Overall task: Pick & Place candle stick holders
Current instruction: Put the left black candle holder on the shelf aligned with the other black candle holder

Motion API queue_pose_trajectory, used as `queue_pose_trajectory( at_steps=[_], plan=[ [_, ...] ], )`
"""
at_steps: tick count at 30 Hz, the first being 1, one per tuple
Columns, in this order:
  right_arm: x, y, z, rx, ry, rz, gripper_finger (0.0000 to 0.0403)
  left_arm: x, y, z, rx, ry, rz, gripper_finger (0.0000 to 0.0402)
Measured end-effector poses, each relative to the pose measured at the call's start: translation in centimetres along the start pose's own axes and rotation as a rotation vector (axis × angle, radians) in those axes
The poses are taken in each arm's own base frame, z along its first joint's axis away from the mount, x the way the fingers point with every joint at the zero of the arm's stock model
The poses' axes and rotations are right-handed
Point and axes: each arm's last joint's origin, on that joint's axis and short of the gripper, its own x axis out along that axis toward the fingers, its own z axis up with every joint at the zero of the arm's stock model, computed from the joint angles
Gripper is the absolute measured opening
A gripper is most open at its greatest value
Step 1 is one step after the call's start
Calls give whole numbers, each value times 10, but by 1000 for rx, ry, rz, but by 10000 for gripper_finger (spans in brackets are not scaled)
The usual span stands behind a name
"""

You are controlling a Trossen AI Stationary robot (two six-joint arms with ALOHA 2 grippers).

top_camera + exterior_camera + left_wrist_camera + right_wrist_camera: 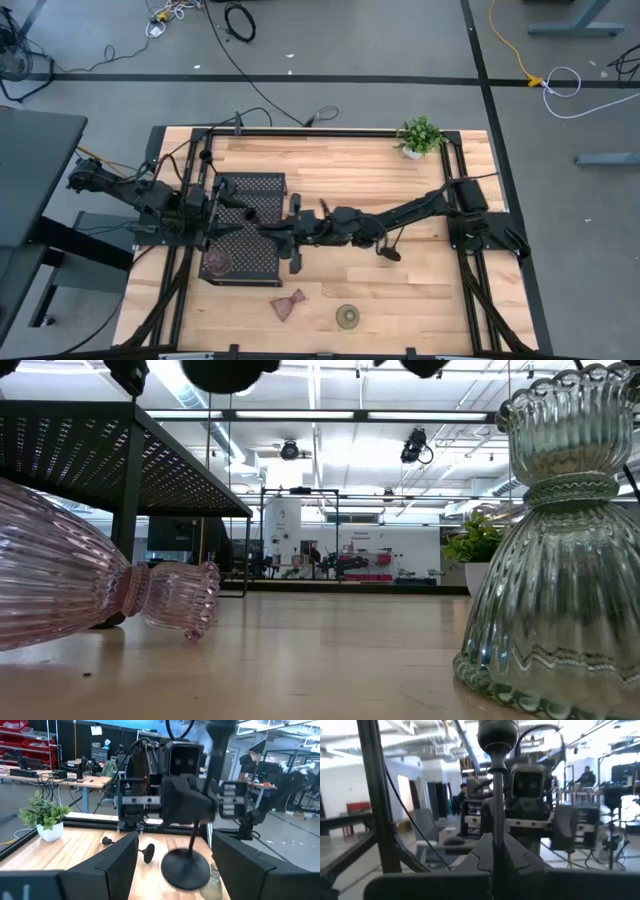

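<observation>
Black tray (262, 190), potted plant (420, 135)

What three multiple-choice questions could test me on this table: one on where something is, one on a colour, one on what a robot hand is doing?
1. Where does the potted plant stand?
A) on the black tray
B) near a corner of the table, on the right arm's side
C) in the left hand

2. What colour is the glass holder lying on its side?
A) pink
B) blue
C) yellow

3. What is the right hand doing?
A) hanging open and empty
B) shut on a thin black candlestick
C) shut on the plant

Answers:
1 B: the high view shows it by the table's edge, near the right arm's base.
2 A: the low view shows its pink ribbed glass flat on the wood.
3 B: the right wrist view shows the black stem clamped between the fingers.
</observation>
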Motion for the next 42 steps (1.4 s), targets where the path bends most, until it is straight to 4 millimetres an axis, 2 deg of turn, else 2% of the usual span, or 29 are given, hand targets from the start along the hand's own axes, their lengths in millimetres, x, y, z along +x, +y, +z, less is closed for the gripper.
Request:
queue_pose_trajectory(
  at_steps=[5, 24, 39, 42],
  plan=[
    [18, -4, -4, -17, 30, -11, 1, 0, 0, 3, -11, -32, -5, 252],
    [20, -29, -2, 6, 33, -63, 1, 0, -1, 8, -25, -82, -11, 252],
    [21, -32, 1, 37, 7, -33, 1, -1, -1, 11, -28, -107, -13, 252],
    [26, -33, -6, 69, 4, -20, 1, 0, -1, 11, -26, -107, -13, 252]
  ],
)
